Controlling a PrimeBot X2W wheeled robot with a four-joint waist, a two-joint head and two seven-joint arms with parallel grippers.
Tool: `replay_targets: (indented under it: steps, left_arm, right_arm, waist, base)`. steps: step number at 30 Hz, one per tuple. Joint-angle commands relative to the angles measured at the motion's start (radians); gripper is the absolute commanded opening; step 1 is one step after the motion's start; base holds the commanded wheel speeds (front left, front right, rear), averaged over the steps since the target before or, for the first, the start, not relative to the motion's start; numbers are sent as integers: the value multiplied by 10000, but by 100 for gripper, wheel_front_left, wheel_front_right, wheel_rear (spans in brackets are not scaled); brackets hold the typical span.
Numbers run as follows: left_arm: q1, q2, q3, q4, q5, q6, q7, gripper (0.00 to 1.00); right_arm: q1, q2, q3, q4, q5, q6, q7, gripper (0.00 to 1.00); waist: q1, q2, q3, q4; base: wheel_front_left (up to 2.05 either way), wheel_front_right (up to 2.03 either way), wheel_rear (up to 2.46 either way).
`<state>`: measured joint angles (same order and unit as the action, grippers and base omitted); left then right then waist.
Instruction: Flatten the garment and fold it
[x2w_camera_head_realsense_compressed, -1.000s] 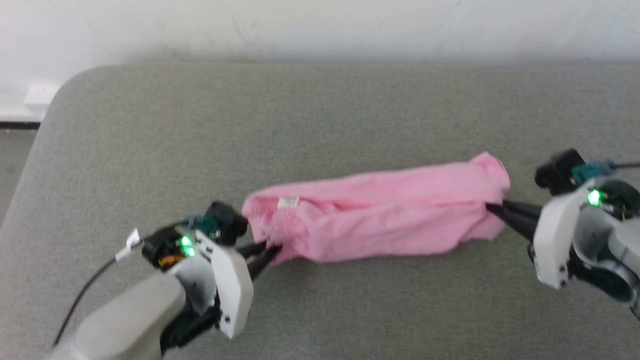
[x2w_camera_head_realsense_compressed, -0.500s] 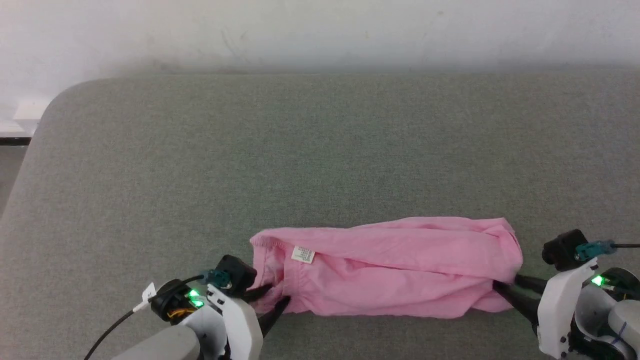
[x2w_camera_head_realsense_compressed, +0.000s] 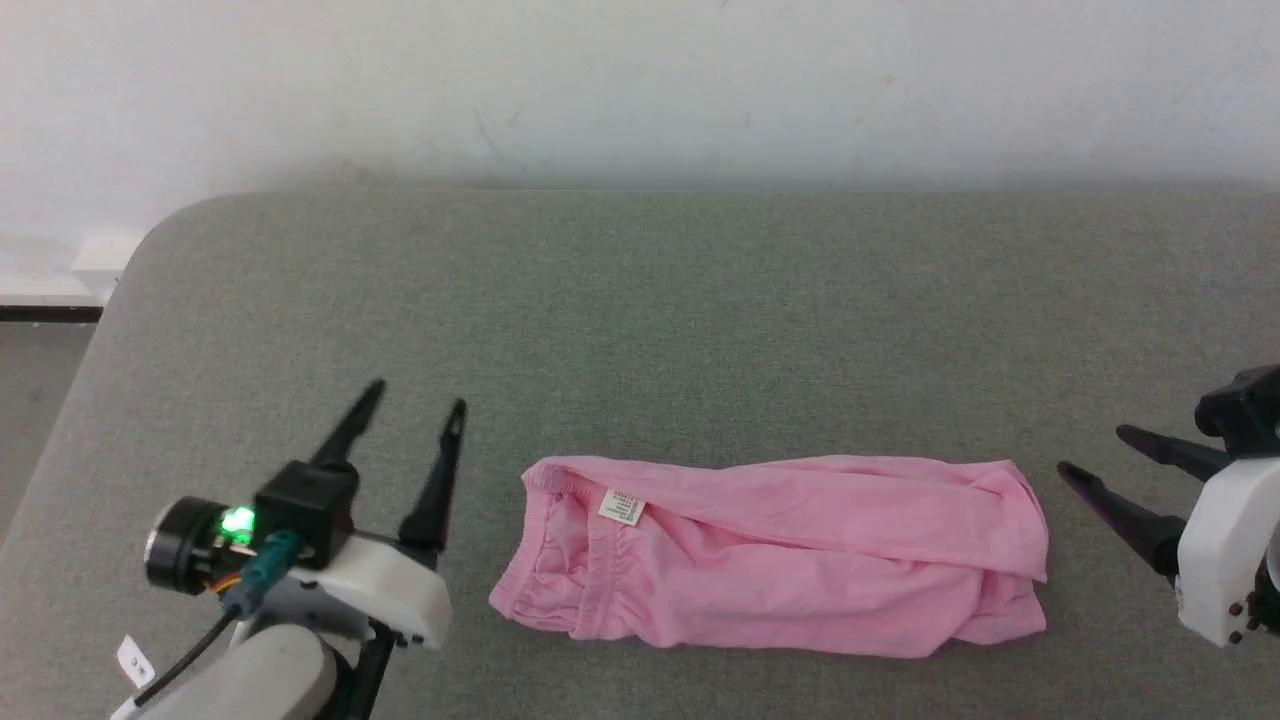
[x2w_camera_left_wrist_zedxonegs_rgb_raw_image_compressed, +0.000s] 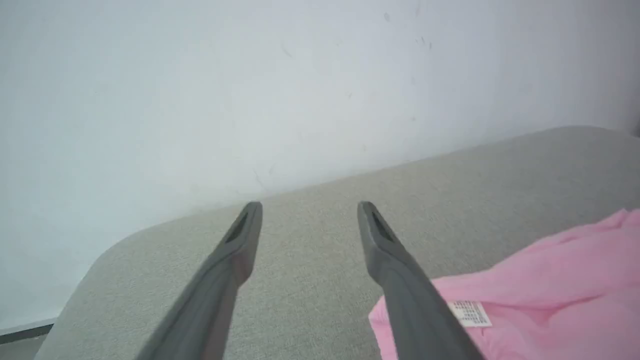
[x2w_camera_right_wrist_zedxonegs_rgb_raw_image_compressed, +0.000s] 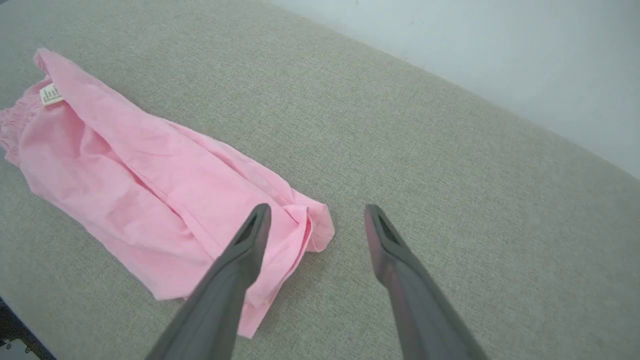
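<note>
Either side of the garment (x2w_camera_head_realsense_compressed: 780, 555), I'm watching left gripper (x2w_camera_head_realsense_compressed: 418, 395) and right gripper (x2w_camera_head_realsense_compressed: 1092, 450) spreading, releasing it; this fold is looking done.

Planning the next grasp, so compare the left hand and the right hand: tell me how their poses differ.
The left hand points away toward the wall, beside the banded end of the garment; the right hand points sideways at its other end. The left hand shows a green light; the right hand is cut by the frame edge. Both are open, empty, clear of the cloth.
</note>
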<state>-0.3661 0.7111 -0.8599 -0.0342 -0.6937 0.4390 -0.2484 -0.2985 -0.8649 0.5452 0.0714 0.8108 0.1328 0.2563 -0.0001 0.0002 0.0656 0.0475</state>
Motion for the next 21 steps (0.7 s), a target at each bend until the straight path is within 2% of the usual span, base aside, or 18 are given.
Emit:
replay_targets:
  steps: [1,3,5,8,14,21]
  left_arm:
    - [184,-76,143,-64,41,150,-56,100]
    - [462,-431,1045,-512,323,872,-118,100]
    - [781,-773,1928,-945,1118,1435,-126,100]
    - [1499,-1387,3066,-1279,2074,1793,-129,100]
    - [2838,-2551,4627,-1189,3421,1558,-131,100]
    - [3553,-3859,5825,-650,4316,365,-132,100]
  right_arm:
    - [122,34,-64,-67,-91,-21,73,100]
    - [226,147,-449,-324,-286,-21,861,100]
    - [350,293,-681,-403,-363,-21,1719,100]
    - [475,570,-844,-268,-544,-21,2841,100]
    - [420,1495,-1043,494,-756,-21,3851,100]
    - [411,2607,-953,1888,-1146,-21,3853,100]
  waist:
    - [1,-2,32,30]
    - [1,-2,99,78]
    - [1,-2,159,163]
    - [1,-2,246,272]
    - [1,-2,529,479]
    - [1,-2,807,732]
  base:
    - [0,0,0]
    - [0,0,0]
    - [0,0,0]
    - [0,0,0]
    - [0,0,0]
    - [0,0,0]
